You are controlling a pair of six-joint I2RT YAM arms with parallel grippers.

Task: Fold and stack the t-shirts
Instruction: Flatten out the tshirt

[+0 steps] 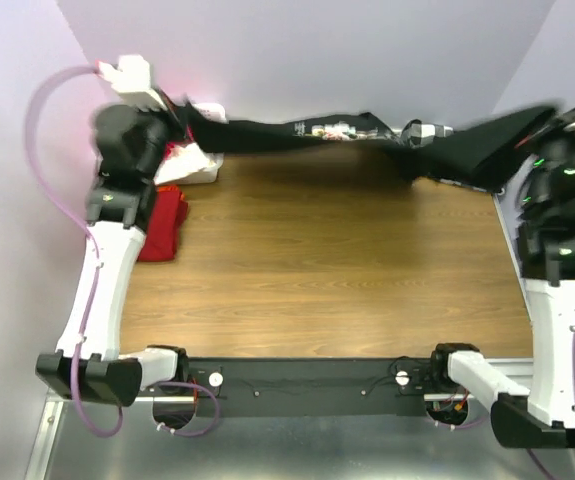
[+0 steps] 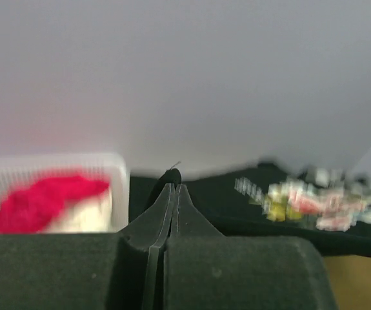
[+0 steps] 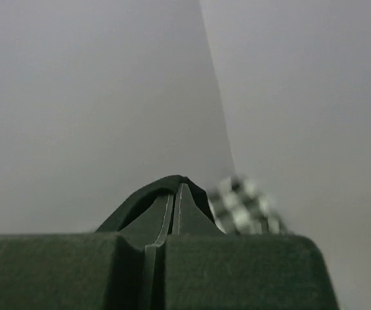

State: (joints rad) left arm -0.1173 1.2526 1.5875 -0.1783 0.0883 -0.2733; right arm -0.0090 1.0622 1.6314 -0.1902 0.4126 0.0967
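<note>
Soft black tee (image 1: 277, 137) stretched taut

The left arm (image 1: 107, 275) and right arm (image 1: 557, 330) are white with black joints and black feet (image 1: 82, 375). A thin pink hose (image 1: 67, 75) loops along the left one. The left gripper (image 2: 173, 188) and right gripper (image 3: 175, 188) have dark, pointed fingers.

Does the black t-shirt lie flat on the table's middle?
No, the black t-shirt hangs stretched along the far edge of the table.
</note>
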